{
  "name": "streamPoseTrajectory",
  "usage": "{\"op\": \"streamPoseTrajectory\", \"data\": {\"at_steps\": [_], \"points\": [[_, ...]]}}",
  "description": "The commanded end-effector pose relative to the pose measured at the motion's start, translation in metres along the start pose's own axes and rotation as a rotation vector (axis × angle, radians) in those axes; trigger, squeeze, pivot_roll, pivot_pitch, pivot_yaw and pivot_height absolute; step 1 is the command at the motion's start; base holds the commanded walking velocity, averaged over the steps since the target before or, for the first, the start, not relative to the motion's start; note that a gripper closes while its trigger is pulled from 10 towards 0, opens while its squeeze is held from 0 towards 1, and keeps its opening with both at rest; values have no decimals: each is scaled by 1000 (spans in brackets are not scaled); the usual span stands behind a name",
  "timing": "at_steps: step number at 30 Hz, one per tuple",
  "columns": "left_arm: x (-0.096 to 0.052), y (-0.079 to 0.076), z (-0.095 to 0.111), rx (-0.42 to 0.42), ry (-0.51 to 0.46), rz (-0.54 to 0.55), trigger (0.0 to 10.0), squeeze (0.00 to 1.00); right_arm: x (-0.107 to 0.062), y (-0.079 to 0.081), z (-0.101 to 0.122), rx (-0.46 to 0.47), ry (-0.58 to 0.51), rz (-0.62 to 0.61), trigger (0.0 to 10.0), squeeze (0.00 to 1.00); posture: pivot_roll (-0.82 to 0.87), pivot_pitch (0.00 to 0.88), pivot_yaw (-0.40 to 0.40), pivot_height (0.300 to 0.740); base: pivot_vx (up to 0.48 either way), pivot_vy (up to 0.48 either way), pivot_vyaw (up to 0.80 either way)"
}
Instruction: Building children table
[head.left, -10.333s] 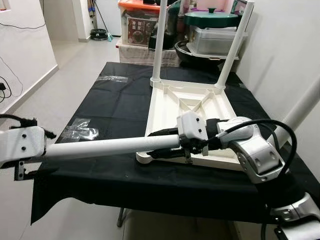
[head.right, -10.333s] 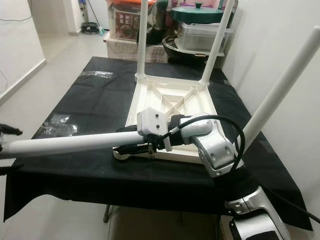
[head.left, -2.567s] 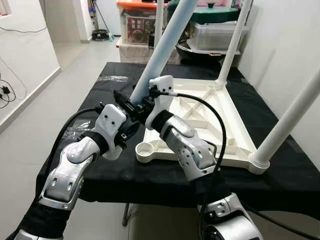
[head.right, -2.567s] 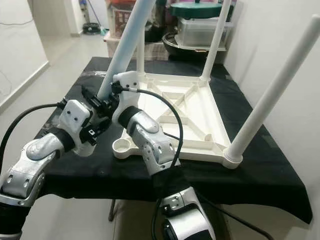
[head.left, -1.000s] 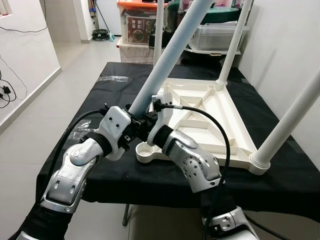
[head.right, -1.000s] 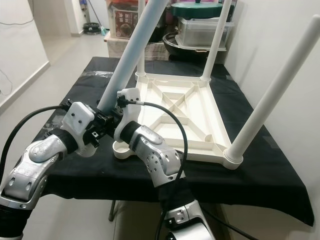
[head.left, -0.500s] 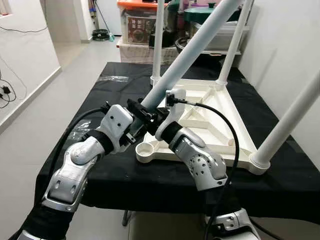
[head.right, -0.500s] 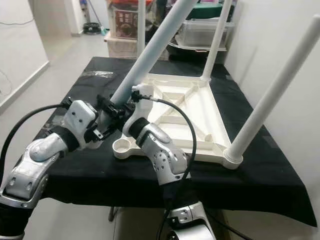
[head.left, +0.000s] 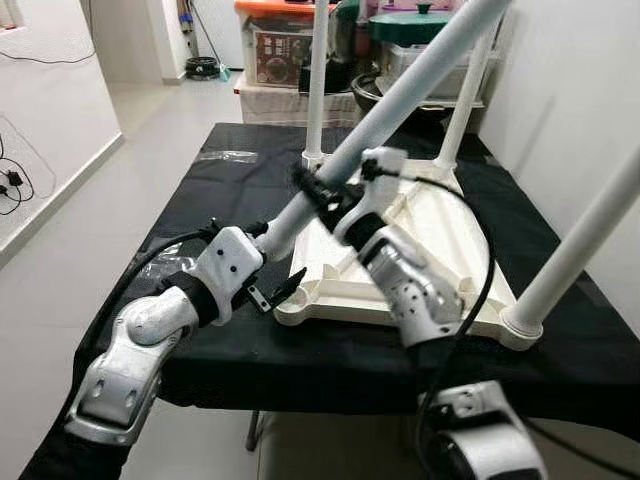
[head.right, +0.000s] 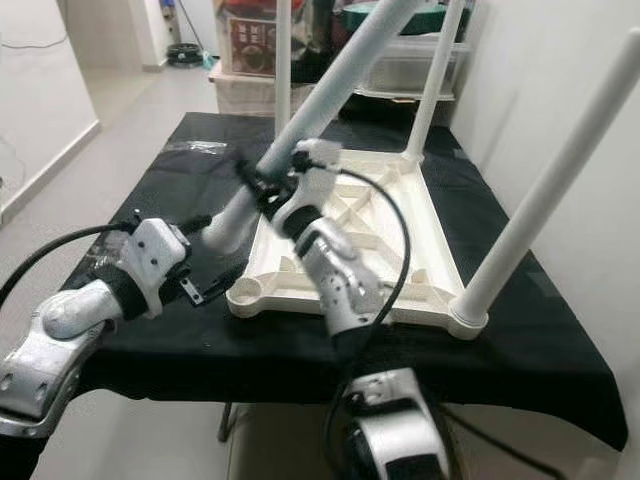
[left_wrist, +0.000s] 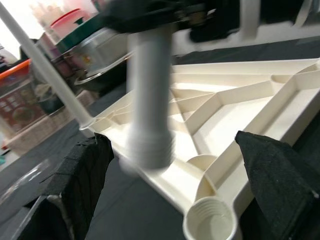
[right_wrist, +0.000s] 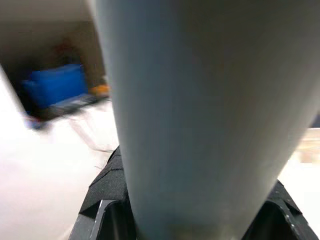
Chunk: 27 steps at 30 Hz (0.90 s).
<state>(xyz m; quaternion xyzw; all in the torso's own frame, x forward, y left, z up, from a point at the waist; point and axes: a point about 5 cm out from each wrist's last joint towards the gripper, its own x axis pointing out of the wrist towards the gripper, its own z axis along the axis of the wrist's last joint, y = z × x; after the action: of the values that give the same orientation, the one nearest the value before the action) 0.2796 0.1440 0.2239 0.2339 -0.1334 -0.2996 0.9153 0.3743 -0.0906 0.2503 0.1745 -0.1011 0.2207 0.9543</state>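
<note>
Three legs already stand in the upturned children's table top (head.left: 400, 245) on the black-draped work table (head.left: 200, 200), seen from the head camera; the fourth leg (head.left: 400, 95) slants across the frame, clamped partway up by the right gripper (head.left: 318, 190), its threaded lower end hanging near the left gripper (head.left: 272, 292) and above the vacant near-left corner socket (head.left: 290, 305). Left-gripper fingers look spread, closed on nothing.

From the left wrist, the leg's threaded end (left_wrist: 149, 150) hovers blurred between two splayed black fingers (left_wrist: 87, 165), short of and to one side of the open socket (left_wrist: 209, 225). Misalignment looks like the main hazard: brought down at this tilt, the thread could catch the socket rim, cross-thread, or skid onto the cloth.

From the right wrist, the pale leg shaft (right_wrist: 200, 110) crowds the lens, black fingers (right_wrist: 107, 185) pressed on either side, a firm clench. Held so far from its lower end, the long tube may swing. Its raised upper end could knock the stacked containers (head.left: 430, 60) behind the table, while a hard push off-centre could shove the light table top across the cloth.
</note>
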Motion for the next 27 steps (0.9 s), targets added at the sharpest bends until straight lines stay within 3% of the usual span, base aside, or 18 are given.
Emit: {"op": "streamPoseTrajectory", "data": {"at_steps": [1,3,4,8,10,12,18,21,23,25,27], "points": [[-4,0,-4,14,36,9,10000,82,2,-4,10,-34,-41,-33,0,0,73,0,-51,740,0,0,0],[-8,0,-6,13,55,24,10000,82,2,-7,15,-61,-55,-48,0,0,73,0,-51,740,0,0,0],[-20,-5,-17,-25,113,74,10000,0,0,-2,18,-165,-35,-15,10000,0,71,0,-50,740,0,0,0],[-24,-7,-21,-39,136,94,10000,0,0,2,16,-209,-17,2,10000,0,71,0,-50,740,0,0,0],[-33,-16,-31,-78,186,139,10000,0,-2,5,6,-248,32,30,10000,0,77,0,-56,740,0,0,0],[-40,-27,-36,-114,218,154,10000,0,-3,2,1,-258,54,36,10000,0,83,0,-62,740,0,0,0],[-44,-33,-41,-115,246,185,10000,0,-1,-2,3,-246,44,16,10000,0,84,0,-64,740,0,0,0],[-46,-27,-44,-93,265,222,10000,0,-1,0,6,-195,34,20,10000,0,83,0,-62,740,0,0,0],[-54,-7,-45,-24,287,269,10000,0,-5,15,12,-115,24,139,10000,0,80,0,-59,740,0,0,0],[-60,8,-45,38,296,269,10000,0,-11,28,12,-119,31,261,10000,0,79,0,-58,740,0,0,0],[-62,14,-45,63,302,262,10000,0,-13,34,12,-122,33,307,10000,0,81,0,-60,740,0,0,0]]}}
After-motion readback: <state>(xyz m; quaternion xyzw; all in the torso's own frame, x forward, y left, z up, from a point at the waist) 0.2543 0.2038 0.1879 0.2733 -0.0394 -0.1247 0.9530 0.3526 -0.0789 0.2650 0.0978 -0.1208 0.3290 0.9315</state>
